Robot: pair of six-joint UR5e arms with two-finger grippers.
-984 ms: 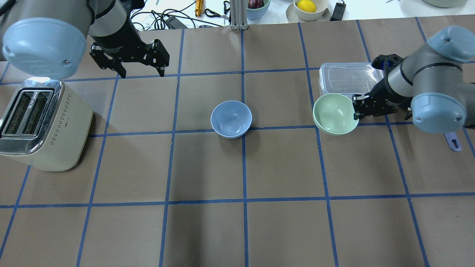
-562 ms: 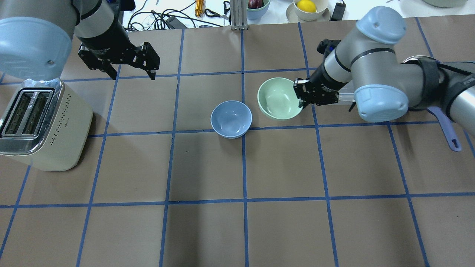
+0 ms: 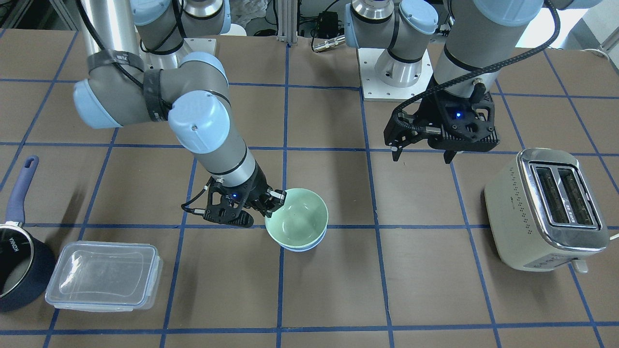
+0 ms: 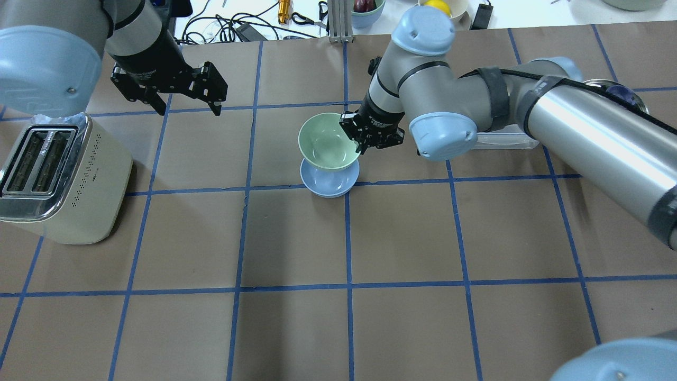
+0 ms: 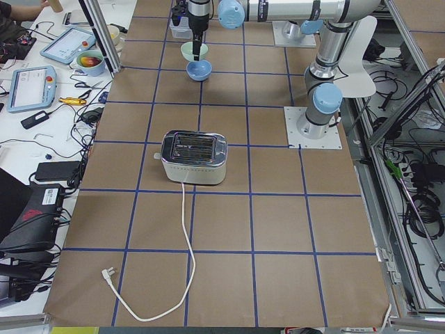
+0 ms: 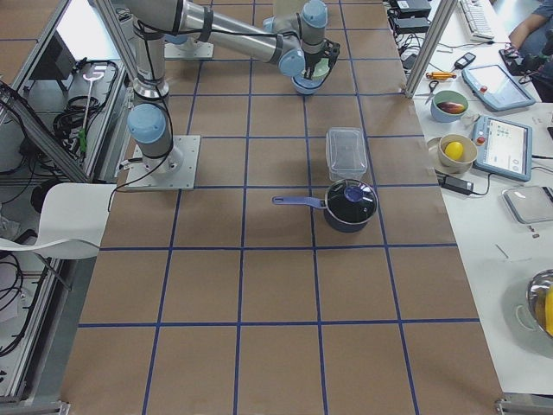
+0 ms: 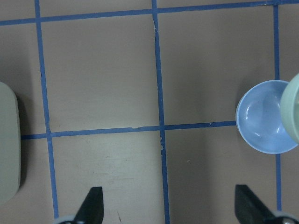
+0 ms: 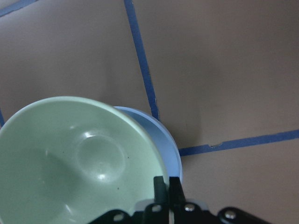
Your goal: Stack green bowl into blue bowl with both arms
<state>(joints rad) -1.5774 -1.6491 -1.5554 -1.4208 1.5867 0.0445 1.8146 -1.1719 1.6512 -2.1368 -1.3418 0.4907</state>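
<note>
While my right hand point(image 4: 357, 142) pinches the rim of the green bowl point(image 4: 323, 138), that bowl hangs over the blue bowl point(image 4: 330, 186) at the middle of the worktop point(image 4: 402, 238).
I judge this the placing step: the green bowl looks raised clear of the blue one, not yet seated. Whether it is squarely centred I cannot tell. Next I should centre it, lower it straight until it nests, then part my fingers without dragging the rim. My left hand point(image 4: 189, 108) hovers spread and empty, well apart to the left, just short of the toaster point(image 4: 58, 180).
</note>
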